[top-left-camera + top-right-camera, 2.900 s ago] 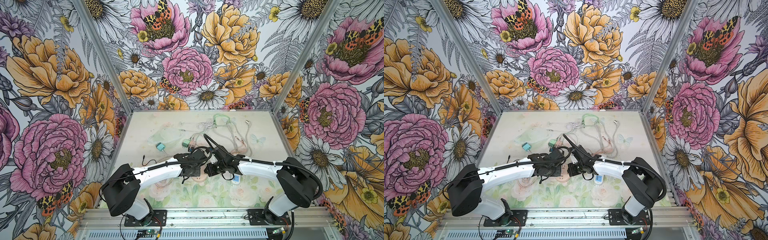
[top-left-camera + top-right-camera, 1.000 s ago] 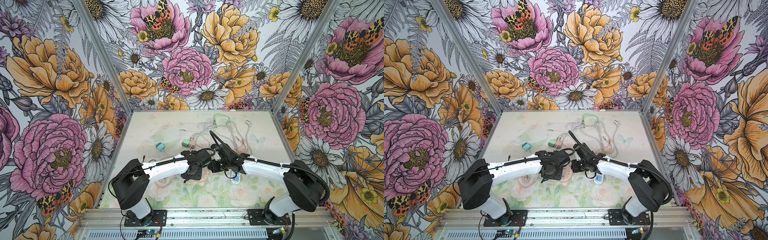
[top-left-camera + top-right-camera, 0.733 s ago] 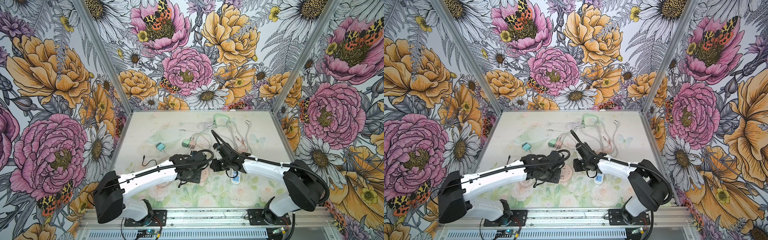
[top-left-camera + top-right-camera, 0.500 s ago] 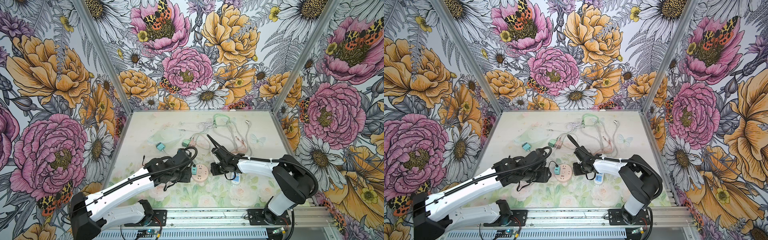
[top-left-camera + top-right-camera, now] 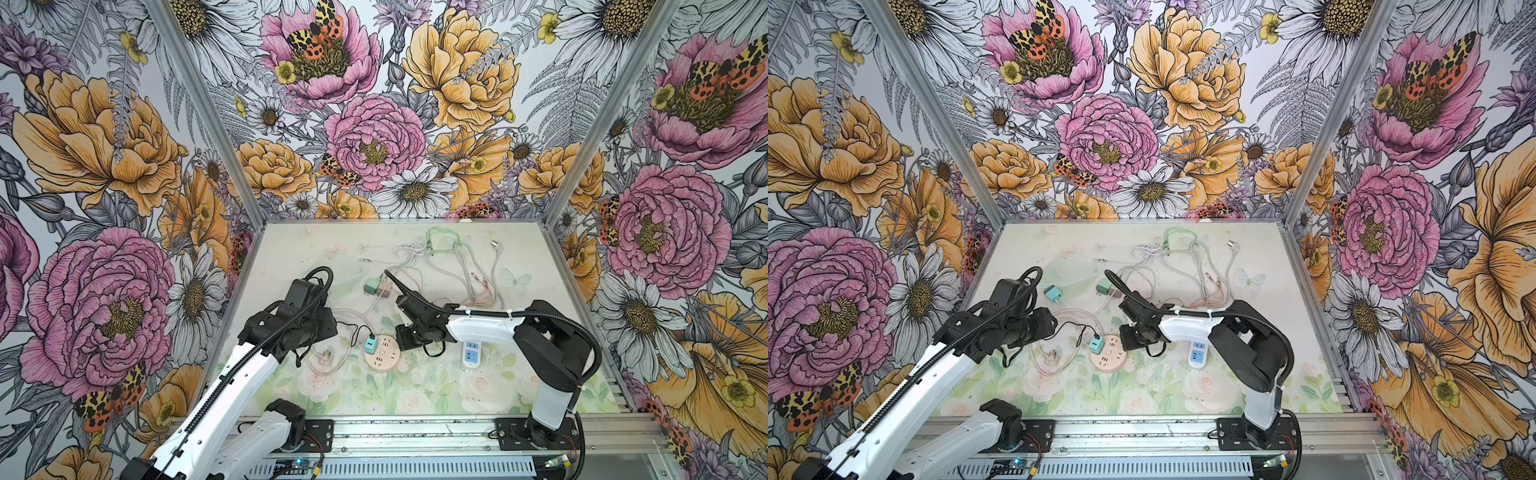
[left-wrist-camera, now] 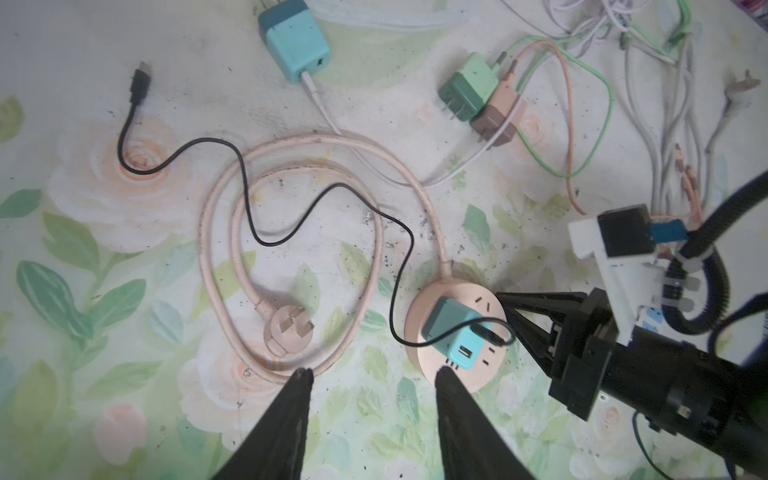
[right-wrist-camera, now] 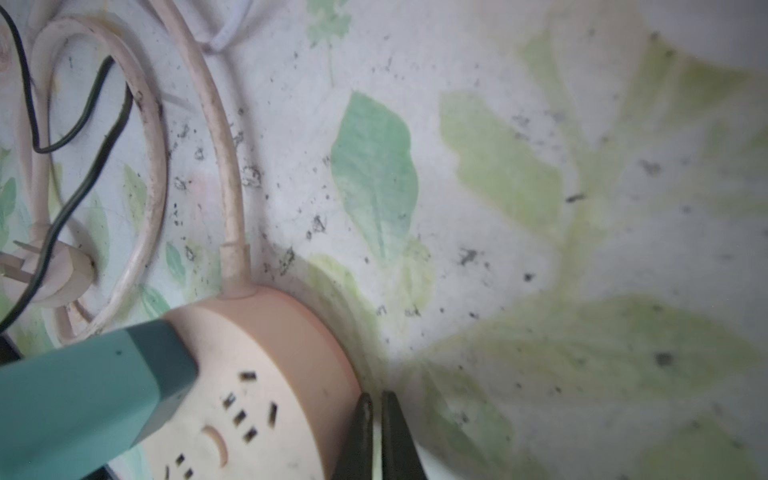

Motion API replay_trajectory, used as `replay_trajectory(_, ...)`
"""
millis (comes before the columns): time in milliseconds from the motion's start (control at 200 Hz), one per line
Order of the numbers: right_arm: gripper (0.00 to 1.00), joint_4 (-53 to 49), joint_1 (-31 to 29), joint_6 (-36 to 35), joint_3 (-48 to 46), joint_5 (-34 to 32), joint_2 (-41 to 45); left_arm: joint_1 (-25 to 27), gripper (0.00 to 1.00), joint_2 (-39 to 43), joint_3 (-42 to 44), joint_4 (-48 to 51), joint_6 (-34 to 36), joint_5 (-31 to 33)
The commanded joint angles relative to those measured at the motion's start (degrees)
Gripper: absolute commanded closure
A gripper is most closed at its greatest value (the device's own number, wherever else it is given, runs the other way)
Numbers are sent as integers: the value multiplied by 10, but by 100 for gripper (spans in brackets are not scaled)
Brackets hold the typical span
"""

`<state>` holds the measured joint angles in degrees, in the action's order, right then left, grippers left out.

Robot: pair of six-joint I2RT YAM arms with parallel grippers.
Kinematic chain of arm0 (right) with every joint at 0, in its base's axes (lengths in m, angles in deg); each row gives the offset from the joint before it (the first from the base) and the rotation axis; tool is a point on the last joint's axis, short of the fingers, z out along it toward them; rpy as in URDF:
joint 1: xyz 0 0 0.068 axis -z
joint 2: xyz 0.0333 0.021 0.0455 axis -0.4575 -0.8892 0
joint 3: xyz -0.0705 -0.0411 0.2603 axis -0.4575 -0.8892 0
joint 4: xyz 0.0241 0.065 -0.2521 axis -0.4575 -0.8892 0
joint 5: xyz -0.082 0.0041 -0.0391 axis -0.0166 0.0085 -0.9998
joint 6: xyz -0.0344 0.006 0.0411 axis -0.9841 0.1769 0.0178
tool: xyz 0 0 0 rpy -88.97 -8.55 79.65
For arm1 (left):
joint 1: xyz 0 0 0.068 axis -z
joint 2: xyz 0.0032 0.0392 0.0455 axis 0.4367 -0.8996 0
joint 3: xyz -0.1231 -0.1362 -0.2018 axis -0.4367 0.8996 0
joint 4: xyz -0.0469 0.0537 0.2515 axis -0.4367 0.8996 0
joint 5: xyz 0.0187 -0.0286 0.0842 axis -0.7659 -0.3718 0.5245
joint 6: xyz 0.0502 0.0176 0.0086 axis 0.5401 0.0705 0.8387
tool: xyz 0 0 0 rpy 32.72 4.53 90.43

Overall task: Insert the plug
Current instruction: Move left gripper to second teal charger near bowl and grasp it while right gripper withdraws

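A teal plug (image 5: 370, 343) sits seated in the round pink power strip (image 5: 389, 360) on the floral counter (image 5: 415, 395). The left hand (image 6: 372, 372) hangs released near the strip, holding nothing. The right hand (image 7: 377, 397), clenched and empty, lies just beside the strip's rim.

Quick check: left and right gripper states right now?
Left gripper: open, holding nothing.
Right gripper: shut, holding nothing, beside the round pink socket.

Teal plug (image 5: 370, 343) sits upright in round pink pwr strip (image 5: 385, 360).
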<state>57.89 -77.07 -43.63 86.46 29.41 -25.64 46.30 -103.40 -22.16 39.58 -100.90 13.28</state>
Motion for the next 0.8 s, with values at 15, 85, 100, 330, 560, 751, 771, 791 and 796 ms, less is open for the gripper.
replay_trajectory(15,90,8,-3,8,54,6,-40,-46,48,-42,-13,1,34,41)
replay_trajectory(85,90,8,-4,10,77,14,-58,-66,47,-75,-25,-10,44,46)
replay_trajectory(100,90,8,-5,11,81,16,-62,-69,47,-83,-27,-14,47,44)
replay_trajectory(330,89,6,8,9,77,-10,-35,-100,45,-215,-86,-78,79,33)
replay_trajectory(560,60,-22,82,-11,-12,-72,116,-141,43,-356,-158,-118,82,51)
replay_trajectory(751,47,-34,112,-53,-50,-98,222,-147,42,-458,-219,-145,79,47)
replay_trajectory(771,47,-37,115,-56,-51,-99,229,-147,42,-467,-226,-146,78,47)
replay_trajectory(791,46,-39,118,-59,-50,-100,233,-147,42,-476,-232,-147,76,48)
replay_trajectory(796,46,-39,118,-59,-50,-100,235,-147,42,-478,-234,-148,76,48)
